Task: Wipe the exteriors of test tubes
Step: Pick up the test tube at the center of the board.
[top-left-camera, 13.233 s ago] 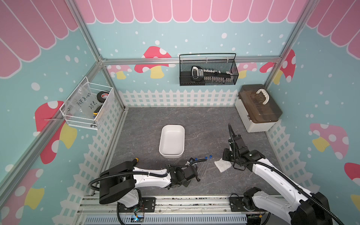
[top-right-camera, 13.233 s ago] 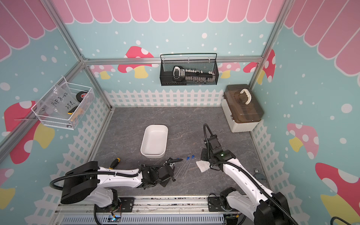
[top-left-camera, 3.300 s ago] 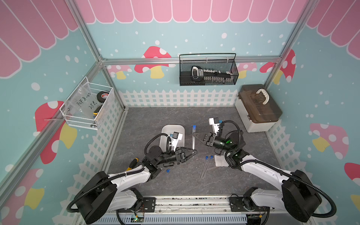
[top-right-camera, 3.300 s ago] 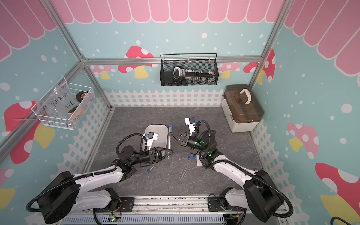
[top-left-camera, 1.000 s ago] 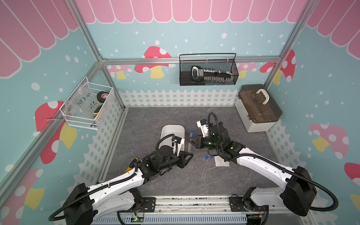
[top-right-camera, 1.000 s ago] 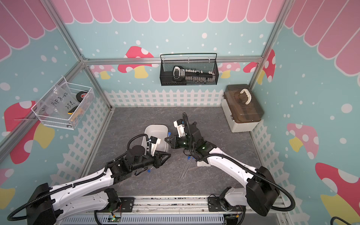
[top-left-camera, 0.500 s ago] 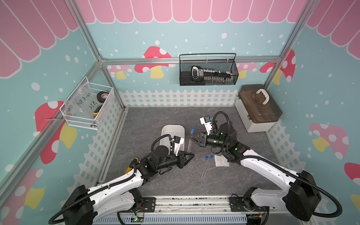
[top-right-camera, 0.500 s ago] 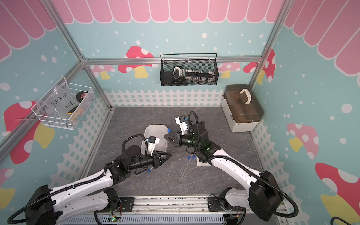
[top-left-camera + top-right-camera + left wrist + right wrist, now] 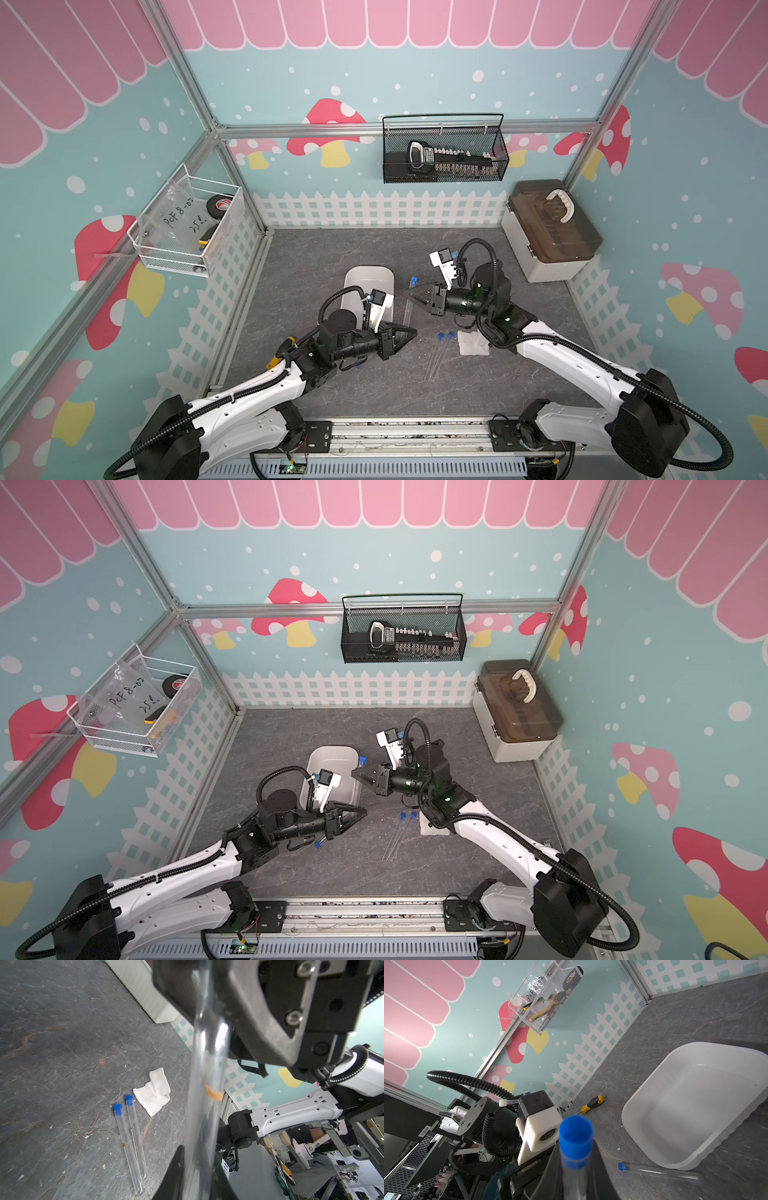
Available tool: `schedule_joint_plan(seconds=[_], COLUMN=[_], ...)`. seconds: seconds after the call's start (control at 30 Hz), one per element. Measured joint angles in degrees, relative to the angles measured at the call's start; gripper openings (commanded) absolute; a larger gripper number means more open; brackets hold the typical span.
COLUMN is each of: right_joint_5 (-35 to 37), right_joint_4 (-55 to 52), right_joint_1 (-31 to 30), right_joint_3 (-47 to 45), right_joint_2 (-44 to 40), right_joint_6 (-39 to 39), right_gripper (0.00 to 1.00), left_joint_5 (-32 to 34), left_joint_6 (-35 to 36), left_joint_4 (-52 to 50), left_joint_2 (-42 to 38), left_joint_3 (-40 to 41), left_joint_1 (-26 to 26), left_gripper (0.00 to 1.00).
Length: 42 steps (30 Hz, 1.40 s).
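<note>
Hanging above the bench (image 9: 316,257), near the tray (image 9: 368,276): one capped tube (image 9: 407,316) gripped at two points.
Right fingers (image 9: 419,297) clench it just under the blue cap (image 9: 414,281), left fingers (image 9: 401,334) its lower part; a pull apart or askew could snap or drop it. The cloth (image 9: 153,1093) lies unheld, two spare tubes (image 9: 125,1138) just beside it.

Staged robot booth: mushroom-print walls (image 9: 415,75), aluminium frame (image 9: 540,126).
</note>
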<state>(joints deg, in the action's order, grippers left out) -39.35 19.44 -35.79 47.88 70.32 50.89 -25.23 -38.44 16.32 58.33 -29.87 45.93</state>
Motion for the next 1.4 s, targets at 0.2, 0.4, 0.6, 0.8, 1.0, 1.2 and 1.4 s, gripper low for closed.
schedule_joint_plan(seconds=[0.2, 0.4, 0.6, 0.8, 1.0, 1.2, 1.4], right_joint_5=[-1.38, -2.08, -1.05, 8.17, 25.92, 43.15, 53.81], right_joint_4=[-0.13, -0.81, -3.43, -13.94, -31.71, -50.84, -60.50], right_joint_1=[0.57, 0.87, 0.96, 0.94, 0.94, 0.96, 0.98], right_joint_3=[-0.46, -0.46, -0.46, -0.46, -0.26, -2.43, -5.95], right_joint_2=[0.00, -0.02, -0.17, -6.14, -15.21, -13.90, -10.58], right_joint_6=[-0.35, -0.24, -1.60, -5.05, -7.08, -5.51, -3.37], right_gripper=[0.11, 0.13, 0.98, 0.99, 0.86, 0.70, 0.56], left_joint_5=[-0.31, -1.18, 0.26, 6.97, 13.03, 15.41, 15.41], left_joint_6=[-0.37, 0.28, -0.17, -0.13, 0.85, 1.79, 1.84], left_joint_4=[0.09, 0.13, -0.90, -4.39, -8.94, -11.82, -12.55], left_joint_2=[0.00, 0.02, 0.46, 0.09, -0.37, 0.20, 1.29], left_joint_3=[0.00, 0.00, 0.00, 0.00, -0.31, -1.27, -1.36], left_joint_1=[-0.13, -0.07, -0.24, -0.28, -0.28, -0.28, -0.28], left_gripper=[0.17, 0.08, 0.09, 0.10, 0.10, 0.10, 0.10])
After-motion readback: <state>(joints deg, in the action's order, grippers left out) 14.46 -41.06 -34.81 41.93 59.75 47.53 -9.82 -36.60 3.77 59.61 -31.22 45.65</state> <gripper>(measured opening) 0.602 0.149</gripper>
